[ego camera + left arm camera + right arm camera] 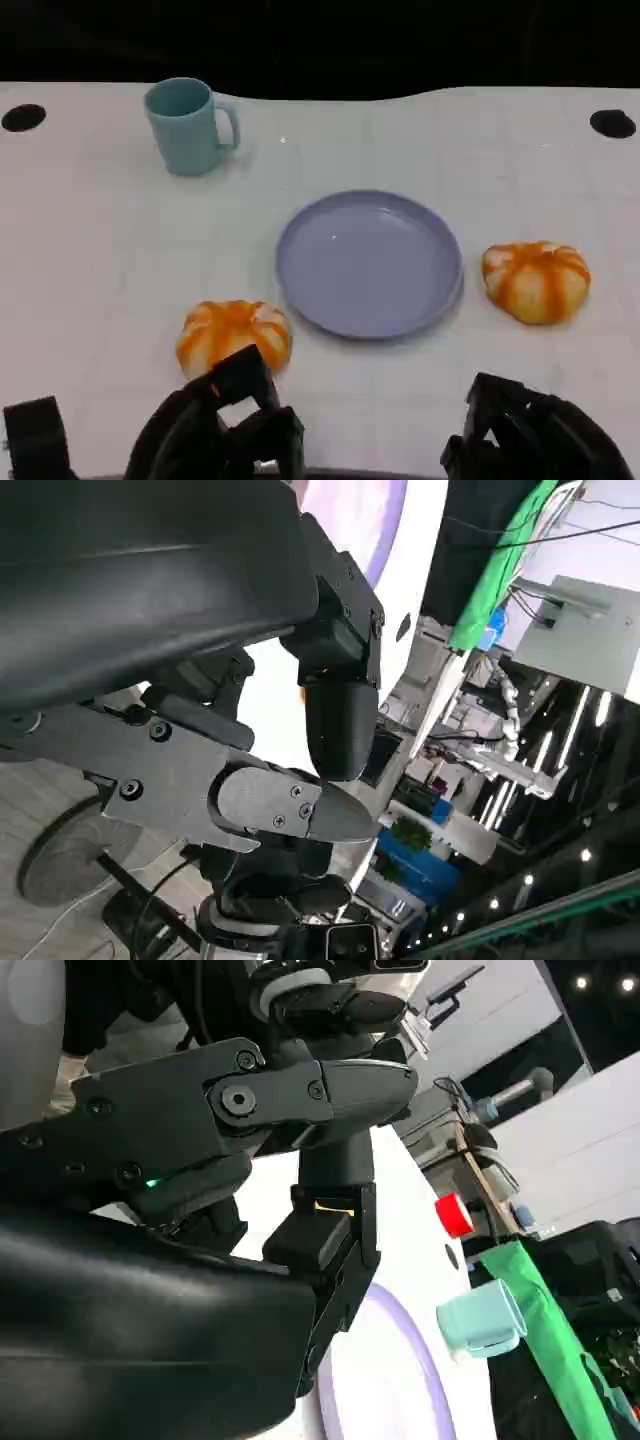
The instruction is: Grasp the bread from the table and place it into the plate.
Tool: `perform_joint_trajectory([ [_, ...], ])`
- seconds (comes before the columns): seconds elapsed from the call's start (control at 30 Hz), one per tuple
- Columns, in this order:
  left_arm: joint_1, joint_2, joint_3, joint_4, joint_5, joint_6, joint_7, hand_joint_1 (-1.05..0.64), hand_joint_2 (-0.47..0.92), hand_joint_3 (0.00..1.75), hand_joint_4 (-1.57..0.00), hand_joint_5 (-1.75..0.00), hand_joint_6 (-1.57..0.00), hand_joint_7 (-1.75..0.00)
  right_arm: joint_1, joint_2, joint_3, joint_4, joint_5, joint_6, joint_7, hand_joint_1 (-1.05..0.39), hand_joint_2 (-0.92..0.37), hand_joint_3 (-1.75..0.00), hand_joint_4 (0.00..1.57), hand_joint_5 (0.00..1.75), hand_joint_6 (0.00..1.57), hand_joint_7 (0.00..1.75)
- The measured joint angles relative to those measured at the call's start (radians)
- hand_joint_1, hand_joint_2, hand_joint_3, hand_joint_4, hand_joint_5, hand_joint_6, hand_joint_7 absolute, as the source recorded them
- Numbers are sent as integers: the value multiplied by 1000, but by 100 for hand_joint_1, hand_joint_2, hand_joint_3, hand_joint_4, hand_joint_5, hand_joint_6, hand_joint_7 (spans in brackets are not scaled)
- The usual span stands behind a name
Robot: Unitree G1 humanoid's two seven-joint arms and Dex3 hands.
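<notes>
White table, teal mug far left, plate between two breads, both hands empty, fingers closed.

The head view looks down on the bench; both wrist views sit close behind their fingers, sharing the plate.

1. No words, labels, brand names, numbers or signs could be read in the head view.
2. Nothing readable appeared in the left wrist view.
3. Nothing readable appeared in the right wrist view.
</notes>
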State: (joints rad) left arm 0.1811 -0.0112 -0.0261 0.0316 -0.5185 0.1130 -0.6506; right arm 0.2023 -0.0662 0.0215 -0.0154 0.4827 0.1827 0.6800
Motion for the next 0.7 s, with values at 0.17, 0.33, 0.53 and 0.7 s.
perform_joint_trajectory([
  [0.17,-1,0,2,0,0,3,0,-55,92,14,-83,-175,-56,-175,0,0,0,-2,0,0,-1,-70,-92,-23,87,160,77,133],
  [0.33,-1,0,2,0,0,3,0,-55,92,14,-83,-175,-56,-175,0,0,0,-2,2,0,0,-70,-92,-23,88,159,77,133],
  [0.53,-1,-1,1,0,3,2,0,-56,92,15,-83,-175,-55,-175,0,0,0,-2,4,16,-1,-71,-92,-22,89,159,79,134],
  [0.7,-1,-2,3,0,3,2,0,-58,92,8,-74,-175,-52,-158,0,0,0,-11,4,25,-7,-70,-92,-22,89,160,79,135],
])
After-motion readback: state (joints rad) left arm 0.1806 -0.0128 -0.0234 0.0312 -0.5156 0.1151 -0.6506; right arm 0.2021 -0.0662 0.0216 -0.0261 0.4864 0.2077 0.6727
